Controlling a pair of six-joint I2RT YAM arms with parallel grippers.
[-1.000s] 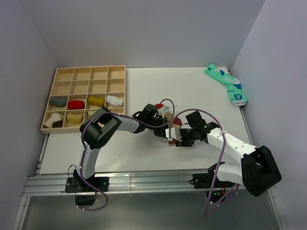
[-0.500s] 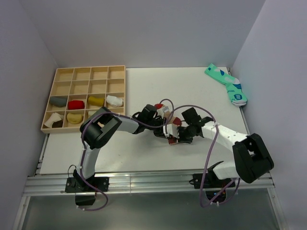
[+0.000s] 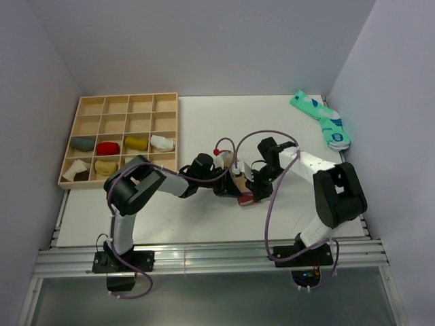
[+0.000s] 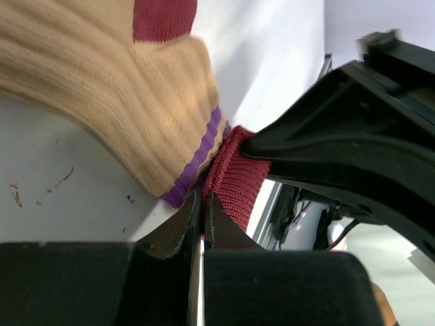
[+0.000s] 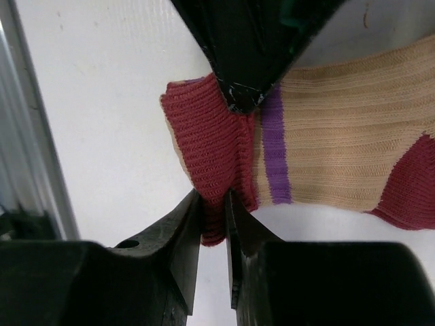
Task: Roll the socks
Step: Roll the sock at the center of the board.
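The tan sock [image 3: 241, 189] with maroon patches lies at the table's middle between both grippers. In the left wrist view its tan body [image 4: 122, 88] ends in a purple stripe and a maroon cuff [image 4: 238, 180]. My left gripper [image 4: 202, 200] is shut on the cuff's edge, and it shows in the top view [image 3: 230, 185]. My right gripper [image 5: 213, 202] is shut on the maroon cuff [image 5: 207, 149] from the opposite side, and it shows in the top view [image 3: 253, 185]. The left fingertip [image 5: 241, 75] touches the cuff there. The pale olive-green sock is in the tray, mostly hidden by my left arm.
A wooden compartment tray [image 3: 122, 102] at the back left holds several rolled socks. A green, white and blue sock pair [image 3: 321, 119] lies at the back right corner. The table's near edge with its metal rail [image 3: 204, 258] runs in front of the grippers.
My right arm has swung round, but its gripper still reaches the sock from the right side. My left wrist has shifted a little left. The sock stays pinched between both grippers.
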